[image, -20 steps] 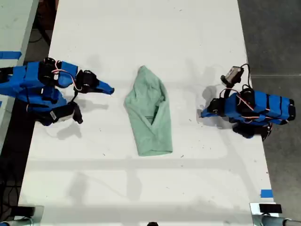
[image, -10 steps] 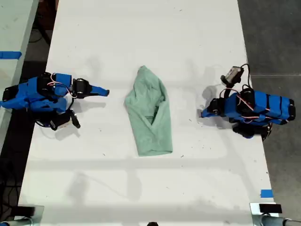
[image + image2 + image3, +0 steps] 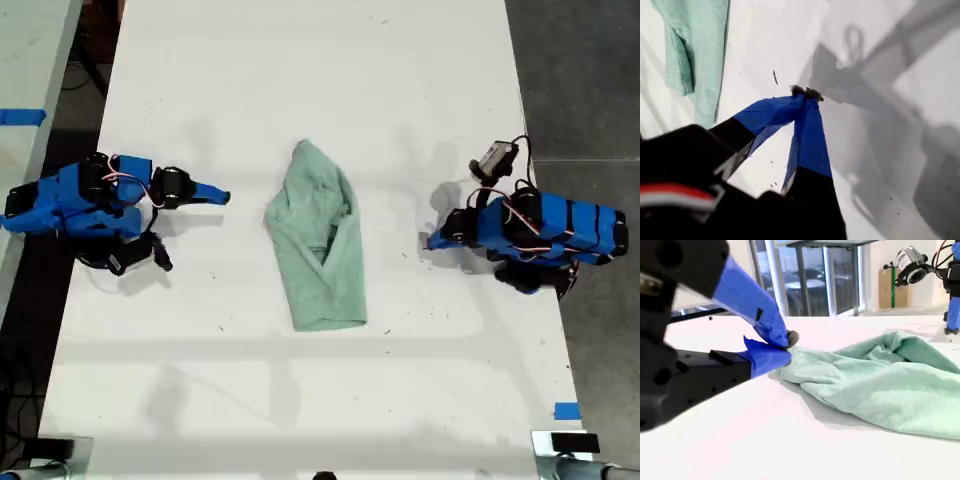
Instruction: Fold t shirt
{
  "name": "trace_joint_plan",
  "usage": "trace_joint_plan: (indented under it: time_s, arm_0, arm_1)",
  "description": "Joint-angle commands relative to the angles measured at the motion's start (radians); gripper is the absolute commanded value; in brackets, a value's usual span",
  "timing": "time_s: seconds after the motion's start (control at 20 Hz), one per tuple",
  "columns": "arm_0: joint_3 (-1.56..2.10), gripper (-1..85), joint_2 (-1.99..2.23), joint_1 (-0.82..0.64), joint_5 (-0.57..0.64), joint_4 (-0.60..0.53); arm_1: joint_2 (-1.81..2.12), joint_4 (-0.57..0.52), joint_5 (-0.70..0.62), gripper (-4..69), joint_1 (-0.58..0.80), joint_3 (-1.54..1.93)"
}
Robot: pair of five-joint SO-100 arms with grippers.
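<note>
Mint-green t shirt [image 3: 318, 242] is shown folded at mid-table [image 3: 300, 80], between both arms. My first gripper [image 3: 806, 95] and my second gripper [image 3: 785, 346] are seen clenched empty, clear of cloth.

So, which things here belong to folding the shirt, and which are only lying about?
For the job:
the t shirt
my first gripper
my second gripper

Just lying about:
blue tape piece at the table edge
blue tape strip on the neighbouring surface
</note>
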Motion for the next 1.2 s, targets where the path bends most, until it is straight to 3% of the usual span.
trace_joint_plan:
  time_s: [0.0,1.15]
  arm_0:
    - [0.005,-0.1,0.009,-0.015,-0.018,0.011]
    - [0.008,-0.1,0.009,-0.009,-0.031,0.014]
  arm_1:
    - [0.006,-0.014,0.017,-1.9,-0.006,0.015]
    - [0.006,-0.018,0.031,-1.9,-0.012,0.026]
